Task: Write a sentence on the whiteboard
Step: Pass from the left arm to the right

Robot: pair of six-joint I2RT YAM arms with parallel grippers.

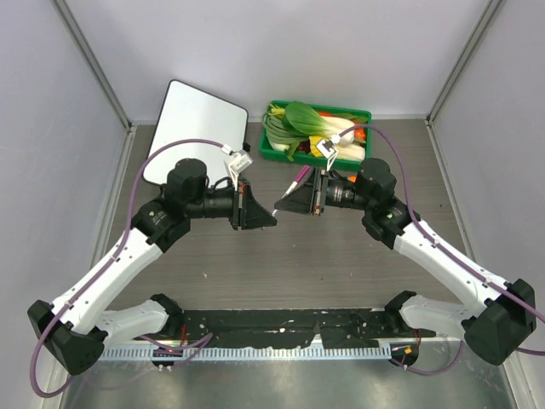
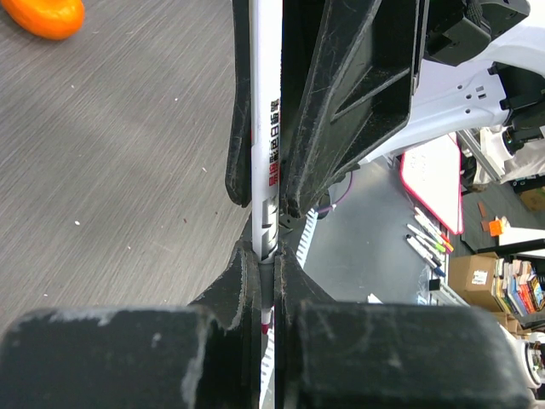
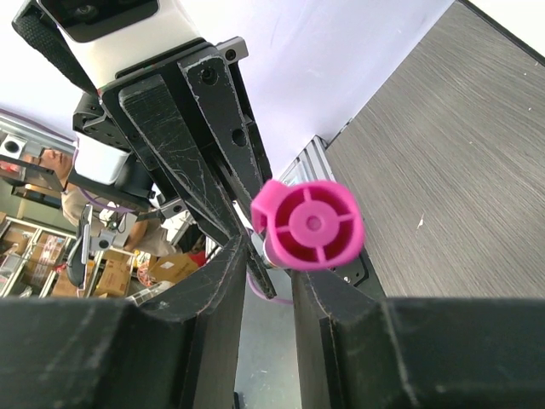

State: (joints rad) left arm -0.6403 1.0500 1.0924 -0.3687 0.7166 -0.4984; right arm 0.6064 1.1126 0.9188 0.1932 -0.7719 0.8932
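Since the whiteboard (image 1: 197,128) sits blank at the counter's (image 1: 341,273) far-left corner, writing has yet to start. Mid-counter, the left claw (image 2: 268,260) clenches the marker (image 2: 266,128) barrel, and the right claw (image 3: 274,264) is closing on its pink cap (image 3: 308,224), probably to uncap it.

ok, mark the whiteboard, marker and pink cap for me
whiteboard (image 1: 198,128), top view, bare white face
marker (image 2: 266,102), left wrist view, white barrel
pink cap (image 3: 311,223), right wrist view, round end face
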